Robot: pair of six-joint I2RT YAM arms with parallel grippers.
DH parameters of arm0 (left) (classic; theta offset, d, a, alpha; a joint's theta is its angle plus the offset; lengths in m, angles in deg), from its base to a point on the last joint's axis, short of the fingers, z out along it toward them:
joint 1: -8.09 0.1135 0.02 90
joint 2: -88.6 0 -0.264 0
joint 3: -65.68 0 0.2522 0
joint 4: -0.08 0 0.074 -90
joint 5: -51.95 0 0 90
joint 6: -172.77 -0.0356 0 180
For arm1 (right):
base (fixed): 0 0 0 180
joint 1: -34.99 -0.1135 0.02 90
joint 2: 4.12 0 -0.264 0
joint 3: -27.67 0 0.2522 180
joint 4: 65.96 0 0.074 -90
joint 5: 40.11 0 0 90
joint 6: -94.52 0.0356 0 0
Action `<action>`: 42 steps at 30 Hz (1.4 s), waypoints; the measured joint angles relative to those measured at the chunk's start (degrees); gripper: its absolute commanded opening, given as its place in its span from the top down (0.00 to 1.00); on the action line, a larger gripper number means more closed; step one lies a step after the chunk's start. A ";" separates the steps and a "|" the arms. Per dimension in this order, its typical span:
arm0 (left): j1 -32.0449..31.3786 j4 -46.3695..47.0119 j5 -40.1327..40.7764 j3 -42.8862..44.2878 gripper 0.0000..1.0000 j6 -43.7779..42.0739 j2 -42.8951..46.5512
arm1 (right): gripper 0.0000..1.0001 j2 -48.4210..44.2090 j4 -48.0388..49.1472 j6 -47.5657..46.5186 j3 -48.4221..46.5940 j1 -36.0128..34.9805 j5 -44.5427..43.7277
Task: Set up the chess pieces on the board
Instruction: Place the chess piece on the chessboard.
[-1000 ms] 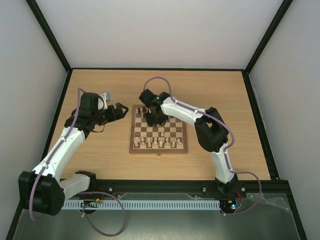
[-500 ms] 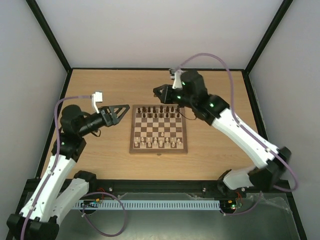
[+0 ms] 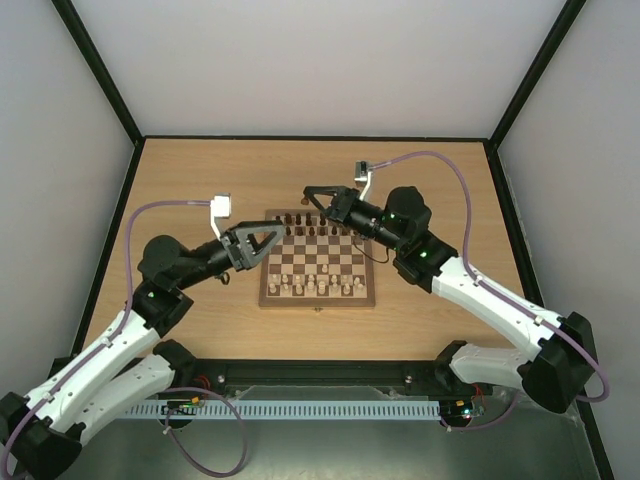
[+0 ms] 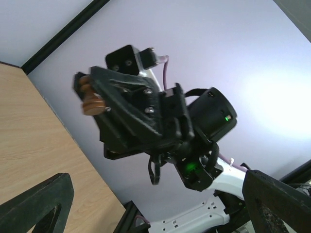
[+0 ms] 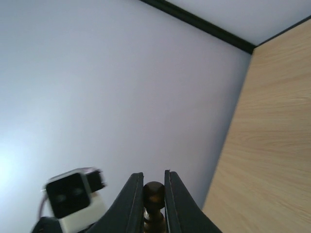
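Pale walls close in a light wooden counter on three sides; the board lies flat near its middle, between my two arms. Most of the dark chess pieces stand in the two far rows of the board; the cream chessmen stand in the near rows. My right hand is raised in the air by the board's far edge, reaching toward my left; its fingers are pressed together on one dark brown piece with a round head, which sits upright between them and pokes just past the tips. My left hand hangs beside the board's left edge, pointing toward my right hand; its fingers are spread wide with nothing between them. From my left wrist I see my right hand against the wall, the brown piece at its tip.
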 measured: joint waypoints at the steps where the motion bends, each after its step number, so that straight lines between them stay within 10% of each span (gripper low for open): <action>1: -0.33 0.33 0.52 -0.13 0.05 0.37 -0.44 | 0.91 0.00 1.29 0.74 0.02 -0.42 0.24; 42: -3.06 11.54 8.63 -1.97 0.51 3.61 -8.90 | 0.93 0.04 6.38 4.31 1.99 -6.03 -2.60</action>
